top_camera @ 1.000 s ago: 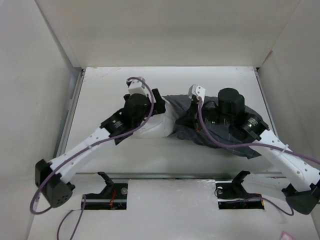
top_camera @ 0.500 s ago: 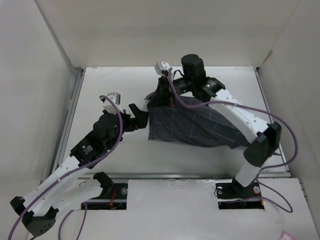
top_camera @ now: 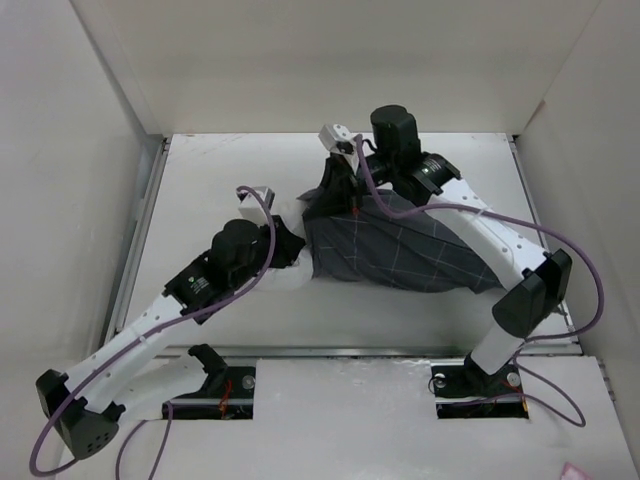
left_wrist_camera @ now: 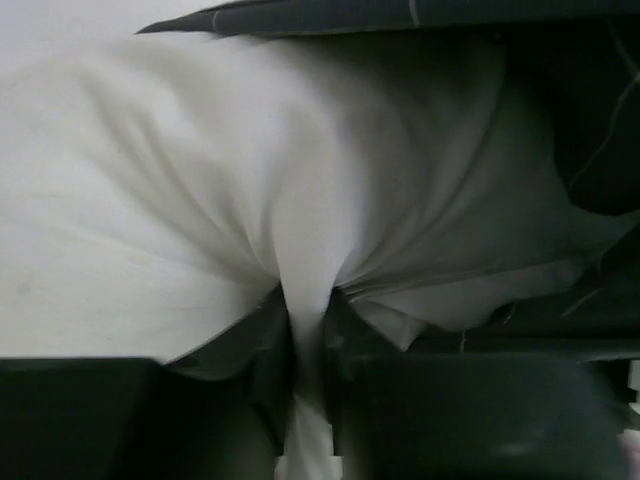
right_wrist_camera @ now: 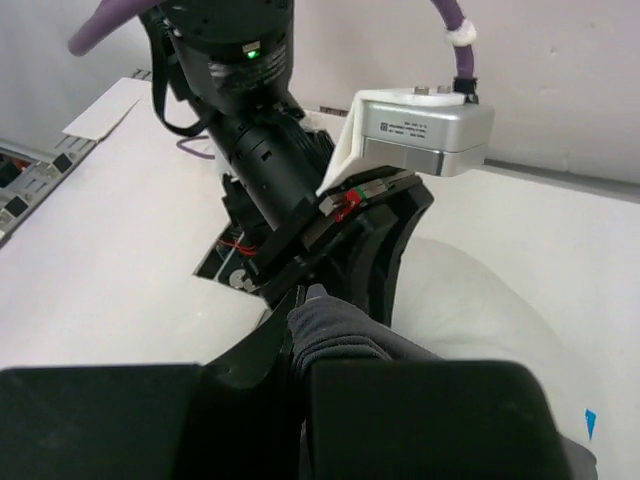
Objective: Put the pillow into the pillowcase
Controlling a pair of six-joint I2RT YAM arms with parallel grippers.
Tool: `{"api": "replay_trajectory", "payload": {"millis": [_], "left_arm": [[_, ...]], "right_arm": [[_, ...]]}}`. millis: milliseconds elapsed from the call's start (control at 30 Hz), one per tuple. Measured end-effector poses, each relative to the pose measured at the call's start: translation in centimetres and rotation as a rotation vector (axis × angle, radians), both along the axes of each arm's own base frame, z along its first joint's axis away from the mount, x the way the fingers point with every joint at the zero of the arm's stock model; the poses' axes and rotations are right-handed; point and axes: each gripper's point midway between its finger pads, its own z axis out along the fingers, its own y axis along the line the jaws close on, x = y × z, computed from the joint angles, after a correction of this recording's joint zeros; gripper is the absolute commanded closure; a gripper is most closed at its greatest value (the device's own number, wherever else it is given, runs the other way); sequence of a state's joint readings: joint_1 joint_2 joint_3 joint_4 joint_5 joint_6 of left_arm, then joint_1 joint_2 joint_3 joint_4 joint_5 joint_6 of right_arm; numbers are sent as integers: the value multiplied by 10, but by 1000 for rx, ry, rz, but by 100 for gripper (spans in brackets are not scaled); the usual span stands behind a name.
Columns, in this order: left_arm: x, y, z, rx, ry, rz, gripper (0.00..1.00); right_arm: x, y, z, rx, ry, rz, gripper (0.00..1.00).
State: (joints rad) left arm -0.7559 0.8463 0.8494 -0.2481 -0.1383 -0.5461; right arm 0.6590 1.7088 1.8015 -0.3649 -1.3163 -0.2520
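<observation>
The white pillow lies mid-table, most of it under the dark grid-check pillowcase. My left gripper is at the pillow's exposed left end. In the left wrist view it is shut on a pinched fold of the pillow, with the pillowcase draped above and to the right. My right gripper holds the pillowcase's far-left edge raised. In the right wrist view it is shut on a bunched fold of the pillowcase, with the pillow below.
White walls enclose the table on the left, back and right. A metal rail runs along the left edge. Two arm mounts sit at the near edge. The left arm's wrist camera is close in front of my right gripper.
My left gripper moved in to the pillow's left end and closed on its fabric. The right arm, which had swung to the far side lifting the pillowcase edge, has barely shifted since.
</observation>
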Motion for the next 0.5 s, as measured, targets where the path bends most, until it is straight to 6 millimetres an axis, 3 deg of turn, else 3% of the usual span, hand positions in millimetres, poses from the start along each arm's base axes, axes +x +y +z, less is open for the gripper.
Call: {"api": "replay_trajectory", "payload": {"millis": [33, 267, 500], "left_arm": [[-1, -5, -3, -3, 5, -26, 100], [3, -48, -40, 54, 79, -212, 100], [13, -114, -48, -4, 40, -455, 100]], "right_arm": [[0, -3, -2, -8, 6, -11, 100], [-34, -37, -40, -90, 81, -70, 100], [-45, -38, -61, -144, 145, -54, 100]]}}
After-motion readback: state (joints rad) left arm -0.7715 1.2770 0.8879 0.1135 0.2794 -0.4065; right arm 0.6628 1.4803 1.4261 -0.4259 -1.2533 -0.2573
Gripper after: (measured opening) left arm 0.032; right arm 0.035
